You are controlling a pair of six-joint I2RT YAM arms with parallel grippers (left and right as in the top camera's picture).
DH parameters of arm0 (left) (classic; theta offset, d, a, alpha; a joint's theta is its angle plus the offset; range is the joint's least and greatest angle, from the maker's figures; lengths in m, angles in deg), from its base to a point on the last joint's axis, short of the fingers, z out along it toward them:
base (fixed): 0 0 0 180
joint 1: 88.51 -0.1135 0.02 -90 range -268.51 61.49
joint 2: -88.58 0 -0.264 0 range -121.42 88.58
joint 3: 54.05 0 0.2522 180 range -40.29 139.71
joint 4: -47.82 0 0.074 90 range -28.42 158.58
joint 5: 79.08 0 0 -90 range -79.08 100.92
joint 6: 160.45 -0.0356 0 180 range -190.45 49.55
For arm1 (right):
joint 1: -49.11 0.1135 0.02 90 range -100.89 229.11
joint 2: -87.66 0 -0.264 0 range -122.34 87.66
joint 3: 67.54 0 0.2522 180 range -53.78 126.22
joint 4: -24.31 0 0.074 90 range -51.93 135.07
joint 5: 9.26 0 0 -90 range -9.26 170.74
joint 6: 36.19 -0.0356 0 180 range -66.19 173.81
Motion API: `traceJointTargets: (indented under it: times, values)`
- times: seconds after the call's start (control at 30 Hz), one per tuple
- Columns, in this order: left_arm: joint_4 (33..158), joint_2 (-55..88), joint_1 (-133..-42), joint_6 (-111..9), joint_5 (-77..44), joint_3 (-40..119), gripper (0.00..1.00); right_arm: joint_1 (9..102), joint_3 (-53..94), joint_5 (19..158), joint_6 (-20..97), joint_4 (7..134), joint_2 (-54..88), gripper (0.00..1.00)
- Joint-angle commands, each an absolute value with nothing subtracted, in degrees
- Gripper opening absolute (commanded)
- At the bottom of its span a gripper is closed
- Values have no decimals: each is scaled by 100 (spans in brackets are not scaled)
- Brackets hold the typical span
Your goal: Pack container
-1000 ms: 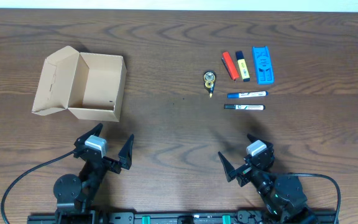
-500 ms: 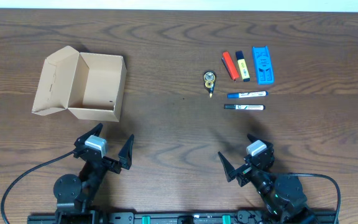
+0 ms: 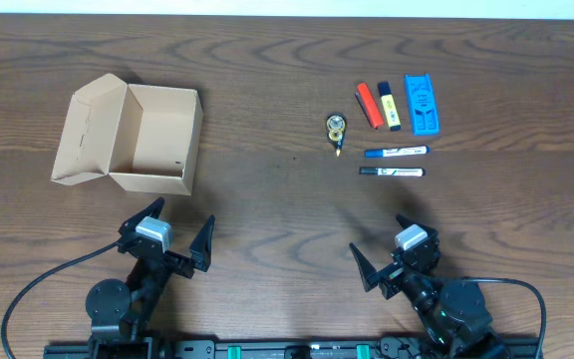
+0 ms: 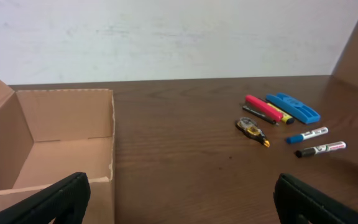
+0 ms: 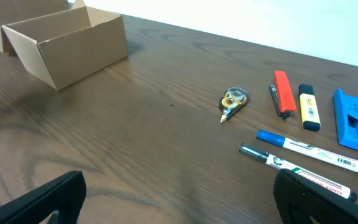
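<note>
The tan cardboard container stands open at the left of the table, its flap lid folded out to the left; it looks empty in the left wrist view and also shows in the right wrist view. At the right lie a yellow tape dispenser, a red marker, a yellow highlighter, a blue case, a blue marker and a black marker. My left gripper is open and empty, near the front edge below the container. My right gripper is open and empty, below the markers.
The dark wooden table lies bare between the container and the stationery. A white wall runs behind the far edge. Cables trail from both arm bases at the front edge.
</note>
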State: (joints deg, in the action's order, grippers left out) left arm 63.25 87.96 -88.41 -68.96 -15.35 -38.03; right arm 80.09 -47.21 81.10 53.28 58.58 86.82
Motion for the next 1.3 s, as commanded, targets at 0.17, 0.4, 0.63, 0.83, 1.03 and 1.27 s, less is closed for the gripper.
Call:
traceJointTargets:
  times: [0.17, 0.4, 0.63, 0.83, 1.03, 1.27]
  values:
    - [6369, 8833, -8859, -6911, -1417, -4002, 95, 8042, -4763, 8053, 5430, 5850, 8735, 99]
    - [6347, 8833, -8859, -6662, -1471, -3997, 95, 8042, -4763, 8056, 5430, 5850, 8735, 99]
    - [6856, 8575, -8848, -6970, -1191, -3368, 95, 8042, -4763, 8056, 5430, 5850, 8735, 99]
    - [7398, 7344, -8848, -7510, -800, -2249, 95, 8042, -4763, 8056, 5430, 5850, 8735, 99]
    - [7731, 5655, -8848, -7696, -477, -964, 95, 8042, -4763, 8056, 5430, 5850, 8735, 99]
    - [8708, 3594, -8844, -8124, 105, 971, 95, 8042, -4763, 8056, 5430, 5850, 8735, 99]
